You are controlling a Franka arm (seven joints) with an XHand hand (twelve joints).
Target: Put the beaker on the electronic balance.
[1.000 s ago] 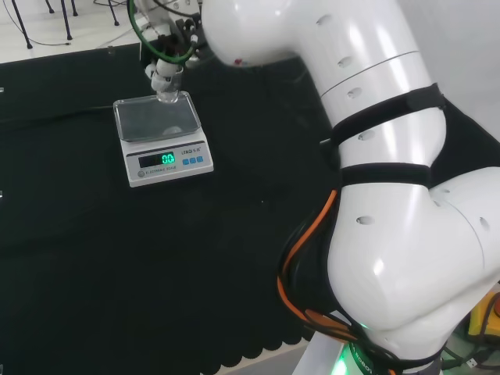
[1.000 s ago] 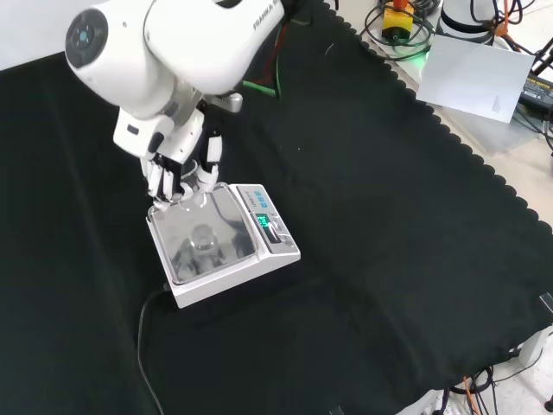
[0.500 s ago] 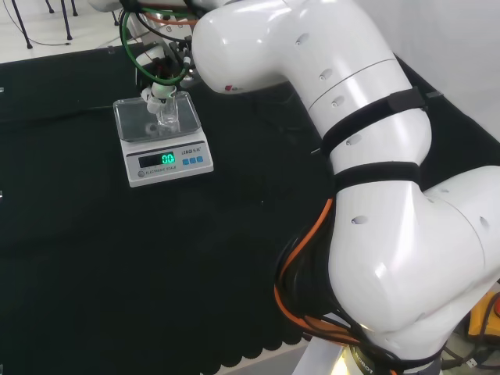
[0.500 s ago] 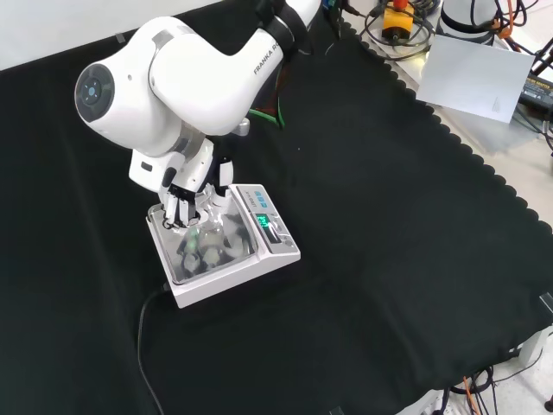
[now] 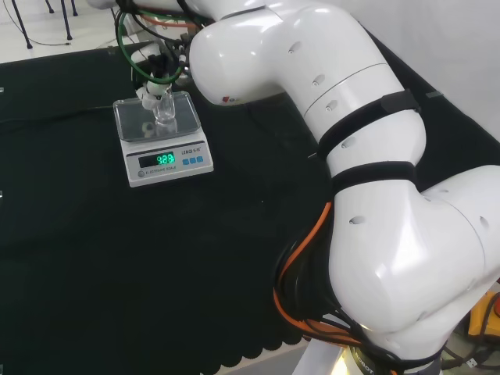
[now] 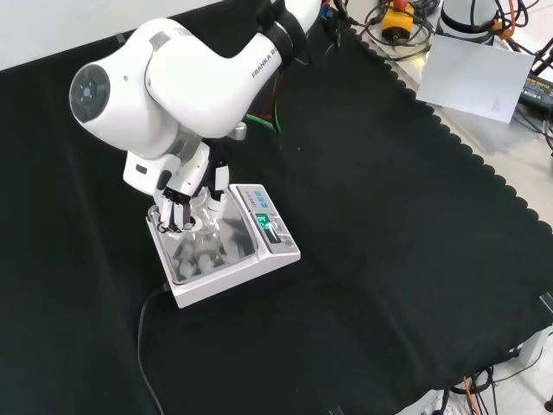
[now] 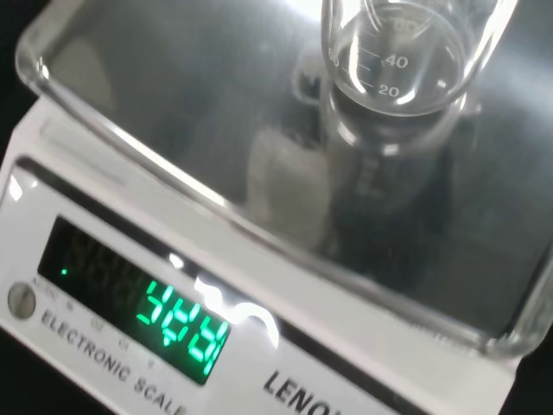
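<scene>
Your beaker (image 5: 163,114) stands upright on the steel pan of the electronic balance (image 5: 160,141), toward the pan's far side in the head view; in the wrist view the clear glass base (image 7: 399,65) sits flat on the pan and mirrors in it, graduation marks showing on the wall. Your hand (image 6: 185,201) is directly over it: in the front view the fingers (image 6: 174,213) curl down around the beaker (image 6: 200,222) on the pan's upper left part, with the thumb side on the side nearer the display, so the glass lies between them. You cannot tell from these views whether every finger touches the wall, but the curl encloses it. The balance (image 6: 226,245) shows lit green digits and rests on the black cloth of the desk (image 6: 389,225).
</scene>
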